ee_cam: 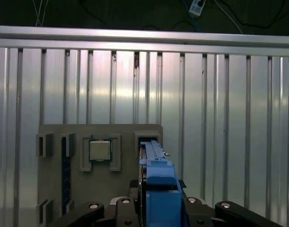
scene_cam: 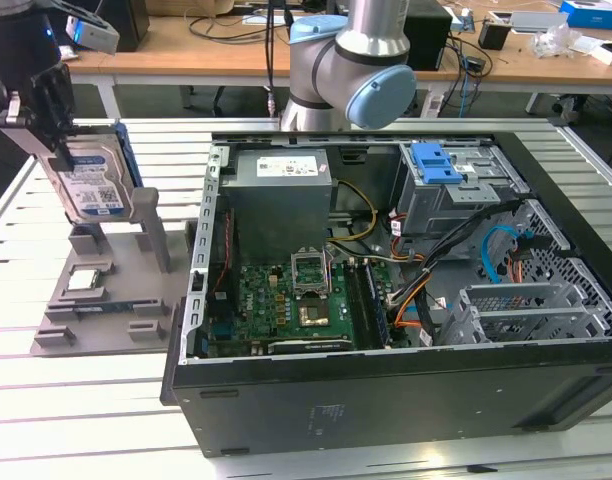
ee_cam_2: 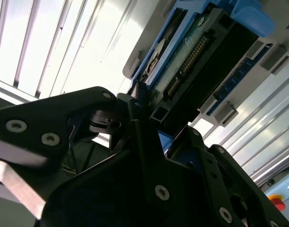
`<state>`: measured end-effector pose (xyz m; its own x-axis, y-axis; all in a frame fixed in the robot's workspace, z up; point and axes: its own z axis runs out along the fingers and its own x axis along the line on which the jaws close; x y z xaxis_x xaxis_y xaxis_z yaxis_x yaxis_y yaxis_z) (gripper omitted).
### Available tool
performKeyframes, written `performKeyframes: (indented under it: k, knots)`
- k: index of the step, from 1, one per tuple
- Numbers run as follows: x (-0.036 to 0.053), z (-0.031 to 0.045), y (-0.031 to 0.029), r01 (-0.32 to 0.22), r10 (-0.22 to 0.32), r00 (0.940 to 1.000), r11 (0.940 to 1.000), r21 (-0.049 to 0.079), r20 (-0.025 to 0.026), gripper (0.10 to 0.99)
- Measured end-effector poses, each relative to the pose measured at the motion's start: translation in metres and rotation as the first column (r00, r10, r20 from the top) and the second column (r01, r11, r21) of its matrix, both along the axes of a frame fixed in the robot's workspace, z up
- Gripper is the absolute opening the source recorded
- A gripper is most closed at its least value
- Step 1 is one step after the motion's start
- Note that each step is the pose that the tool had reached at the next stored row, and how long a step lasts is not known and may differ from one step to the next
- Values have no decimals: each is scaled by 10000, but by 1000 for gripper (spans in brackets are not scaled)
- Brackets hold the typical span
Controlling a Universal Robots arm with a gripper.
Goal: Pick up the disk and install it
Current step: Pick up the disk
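The disk (scene_cam: pixel 94 183), a silver-grey drive with a blue-and-white label in a blue carrier, stands upright at the exterior view's left. My gripper (scene_cam: pixel 58 132) is shut on its upper end. The disk's lower edge is right over the upright posts of the grey holder plate (scene_cam: pixel 106 310); I cannot tell whether it still touches them. In the first wrist view the disk (ee_cam: pixel 156 182) shows edge-on between the black fingers of the gripper (ee_cam: pixel 156 203), over the holder's slot (ee_cam: pixel 147 138). In the second wrist view the gripper (ee_cam_2: pixel 142 111) clamps the disk (ee_cam_2: pixel 191 61) at its connector end.
The open computer case (scene_cam: pixel 201 300) lies on the slatted metal table, to the exterior view's right of the holder. Inside it are a drive bay with a blue latch plate (scene_cam: pixel 434 163) and a metal cage (scene_cam: pixel 526 318). A small square processor chip (ee_cam: pixel 100 150) sits on the holder plate (ee_cam: pixel 55 137). The arm's base (scene_cam: pixel 346 60) stands behind the case.
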<state>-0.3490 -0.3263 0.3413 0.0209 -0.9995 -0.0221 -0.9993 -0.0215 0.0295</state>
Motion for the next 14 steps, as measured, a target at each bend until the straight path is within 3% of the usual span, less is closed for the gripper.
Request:
performKeyframes:
  k: [14]
  knots:
    - [0, 327, 6, 0, 0, 10000, 10000, 0, 0, 369]
